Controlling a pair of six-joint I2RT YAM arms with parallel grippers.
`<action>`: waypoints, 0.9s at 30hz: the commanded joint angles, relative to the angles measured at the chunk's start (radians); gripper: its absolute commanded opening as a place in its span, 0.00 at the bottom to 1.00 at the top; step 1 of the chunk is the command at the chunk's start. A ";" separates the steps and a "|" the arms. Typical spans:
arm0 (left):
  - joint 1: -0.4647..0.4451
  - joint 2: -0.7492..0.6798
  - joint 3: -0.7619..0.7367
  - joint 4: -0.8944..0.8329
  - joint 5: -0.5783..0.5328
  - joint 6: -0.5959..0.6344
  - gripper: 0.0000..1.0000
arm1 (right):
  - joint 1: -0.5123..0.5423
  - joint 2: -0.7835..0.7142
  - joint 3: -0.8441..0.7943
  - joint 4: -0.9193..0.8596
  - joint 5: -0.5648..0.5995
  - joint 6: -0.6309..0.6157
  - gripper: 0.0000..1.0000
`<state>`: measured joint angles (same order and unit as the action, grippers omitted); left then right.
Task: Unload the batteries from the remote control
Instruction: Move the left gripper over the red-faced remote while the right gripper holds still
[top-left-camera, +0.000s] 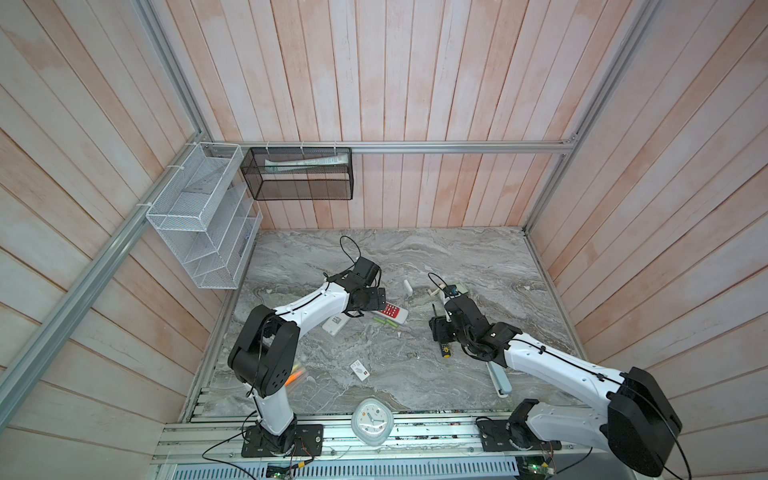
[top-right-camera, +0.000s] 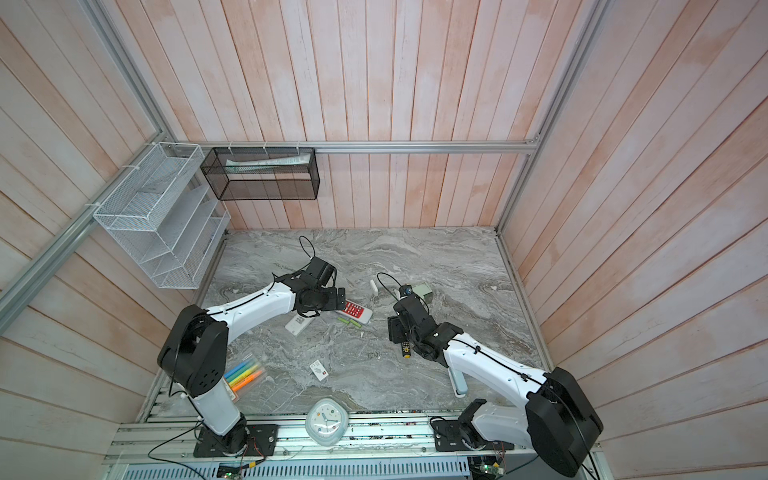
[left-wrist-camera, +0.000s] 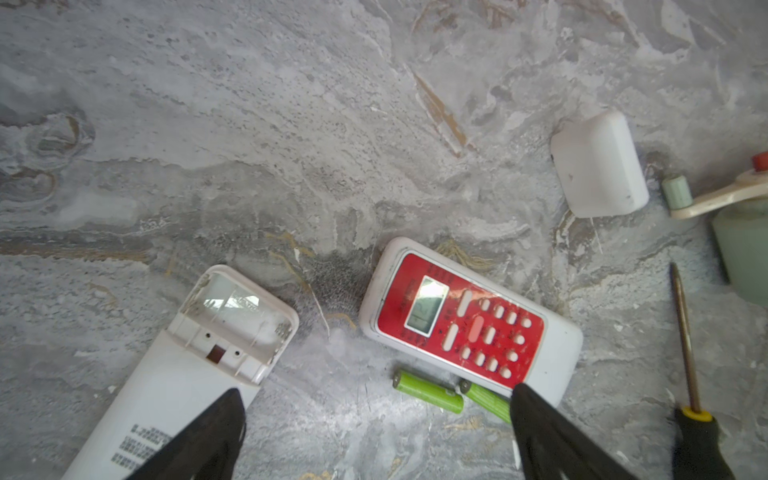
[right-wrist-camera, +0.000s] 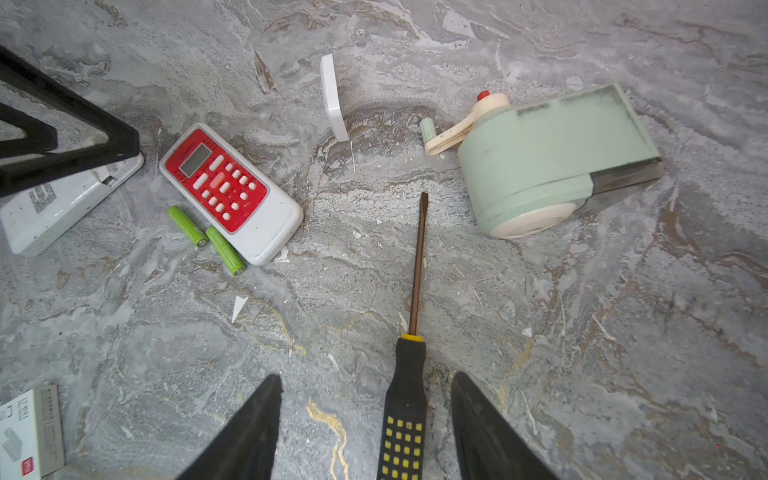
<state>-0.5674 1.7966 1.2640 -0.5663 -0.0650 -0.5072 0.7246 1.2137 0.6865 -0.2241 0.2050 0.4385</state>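
Now: left gripper (left-wrist-camera: 374, 390) hangs above the counter (left-wrist-camera: 291, 124), jaws wide apart, holding nothing. Right gripper (right-wrist-camera: 365, 377) is also apart. The screwdriver (right-wrist-camera: 405, 407) lies loose on the counter between its fingers, with a gap on both sides of the handle.

Two lime-green batteries (right-wrist-camera: 187, 226) lie flat on the counter, nearly end to end, alongside the long edge of the red-faced remote (right-wrist-camera: 232, 193). One rests just against that edge. No yellow cells in view. White remote (left-wrist-camera: 199, 365) lies back up, its battery bay (left-wrist-camera: 237, 316) uncovered and empty. A small white cover (right-wrist-camera: 334, 97) sits apart from both.

Key relation: the red-faced remote lies buttons up, so its bay faces the counter and I cannot tell what it contains. In both top views its screen end sits just beside the left gripper, while the right gripper is well apart. Its long axis runs diagonally away from the left arm.

Judgement: the left arm is better placed to take it across its narrow width and turn it over.
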 joint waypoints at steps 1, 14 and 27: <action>-0.026 0.051 0.059 -0.033 -0.038 0.092 1.00 | -0.007 -0.014 -0.019 0.026 0.006 -0.030 0.68; -0.035 0.115 0.107 -0.066 0.071 0.048 1.00 | -0.027 -0.076 -0.087 0.061 -0.013 -0.036 0.71; -0.044 0.187 0.145 -0.070 0.093 -0.004 1.00 | -0.028 -0.064 -0.121 0.102 -0.040 -0.034 0.71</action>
<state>-0.6044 1.9747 1.3880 -0.6434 0.0162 -0.4908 0.7021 1.1431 0.5797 -0.1482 0.1799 0.4137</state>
